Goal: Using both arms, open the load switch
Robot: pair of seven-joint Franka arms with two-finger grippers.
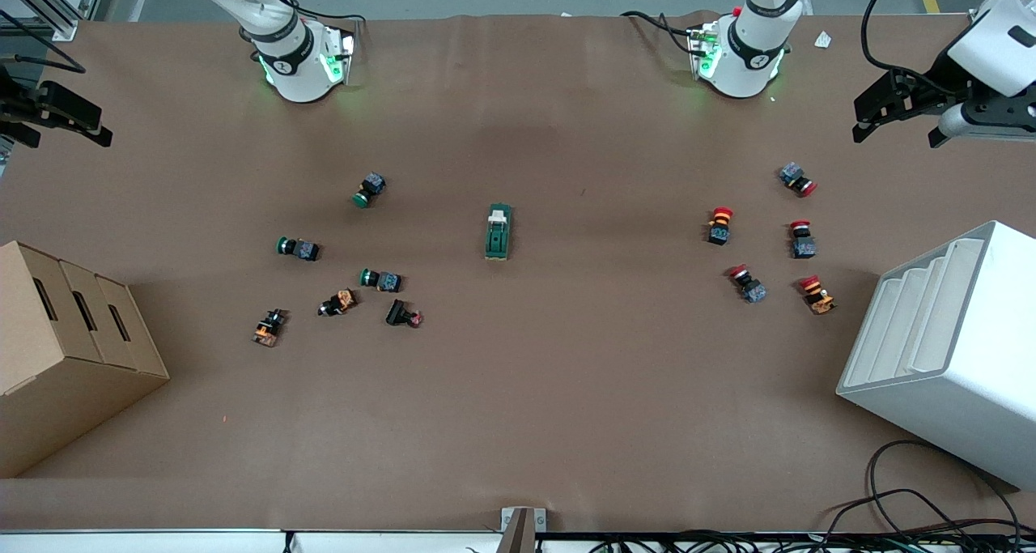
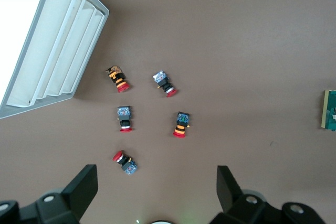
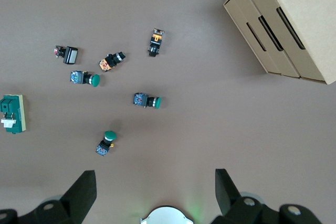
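The load switch [image 1: 498, 231] is a dark green oblong block with a cream toggle at the end toward the robot bases. It lies flat at the middle of the table. It shows whole in the right wrist view [image 3: 12, 114] and only as a sliver at the frame edge in the left wrist view [image 2: 331, 109]. My left gripper [image 1: 864, 122] hangs open high over its own end of the table, above the red buttons, with nothing between its fingers [image 2: 156, 177]. My right gripper [image 1: 97, 128] hangs open and empty over the table's edge at its own end [image 3: 155, 179].
Several red mushroom buttons [image 1: 761, 241] lie toward the left arm's end, beside a white slotted rack [image 1: 947, 342]. Green-capped and orange-and-black buttons [image 1: 348, 270] lie toward the right arm's end, near cardboard boxes [image 1: 65, 350]. Cables [image 1: 914, 512] trail at the front edge.
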